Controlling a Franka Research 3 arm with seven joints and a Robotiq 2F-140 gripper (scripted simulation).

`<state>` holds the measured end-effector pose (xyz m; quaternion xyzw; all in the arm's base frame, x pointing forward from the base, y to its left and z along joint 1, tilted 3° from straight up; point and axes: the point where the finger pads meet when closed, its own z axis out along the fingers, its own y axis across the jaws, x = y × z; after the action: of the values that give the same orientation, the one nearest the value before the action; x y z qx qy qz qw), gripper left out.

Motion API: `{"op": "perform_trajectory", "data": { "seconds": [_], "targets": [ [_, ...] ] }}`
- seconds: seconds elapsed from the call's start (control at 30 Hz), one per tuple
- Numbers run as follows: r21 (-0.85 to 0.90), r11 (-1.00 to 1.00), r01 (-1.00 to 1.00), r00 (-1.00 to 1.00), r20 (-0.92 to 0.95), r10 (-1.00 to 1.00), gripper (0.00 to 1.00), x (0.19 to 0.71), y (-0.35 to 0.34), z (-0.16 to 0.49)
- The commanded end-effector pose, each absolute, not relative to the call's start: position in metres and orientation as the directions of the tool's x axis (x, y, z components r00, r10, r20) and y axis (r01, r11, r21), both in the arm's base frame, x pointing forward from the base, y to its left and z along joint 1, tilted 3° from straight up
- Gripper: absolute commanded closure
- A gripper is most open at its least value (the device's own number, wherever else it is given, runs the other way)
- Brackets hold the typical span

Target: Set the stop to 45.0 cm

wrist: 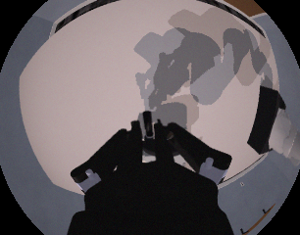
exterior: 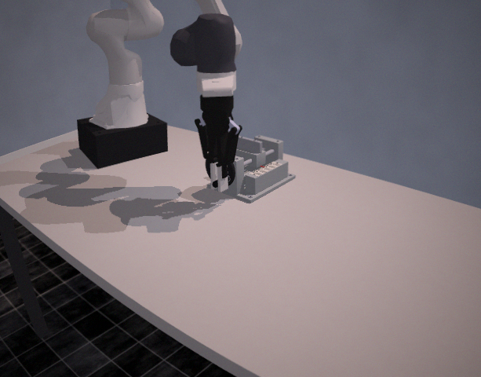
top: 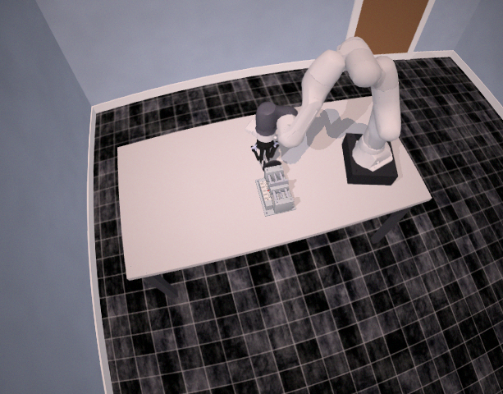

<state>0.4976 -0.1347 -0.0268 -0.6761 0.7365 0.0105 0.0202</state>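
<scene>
Near the desk (exterior: 354, 259) centre, one gripper (exterior: 220, 178), nearly closed, pinches one dark handwheel (exterior: 229, 175) at the single stop fixture's (exterior: 264, 178) nine-o'clock end.

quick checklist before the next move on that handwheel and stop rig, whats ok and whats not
1. Grip on the handwheel: ok. The gripper is shut on it at the near end of the stop fixture.
2. Approach: ok. The gripper comes down from above, fingers pointing at the table.
3. Fixture seating: ok. It lies flat on the table, apart from the arm's black pedestal.
4. Stop at target value: cannot tell. The scale strip with its red mark is too small to read.
5. Wrist view of the wheel: not ok. The gripper's own body fills the lower picture.
6. Handwheel released: not ok, not yet done.
</scene>
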Motion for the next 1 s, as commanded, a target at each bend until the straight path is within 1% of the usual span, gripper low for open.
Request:
{"op": "perform_trajectory", "data": {
  "seconds": [0.0, 0.97],
  "targets": [
    [-0.012, 0.087, -0.996, -0.087, -0.044, -0.995, 0.96, 0.4968, -0.1343, -0.0290],
    [-0.012, 0.087, -0.996, -0.087, -0.044, -0.995, 0.96, 0.4921, -0.1336, -0.0350]
  ]
}}
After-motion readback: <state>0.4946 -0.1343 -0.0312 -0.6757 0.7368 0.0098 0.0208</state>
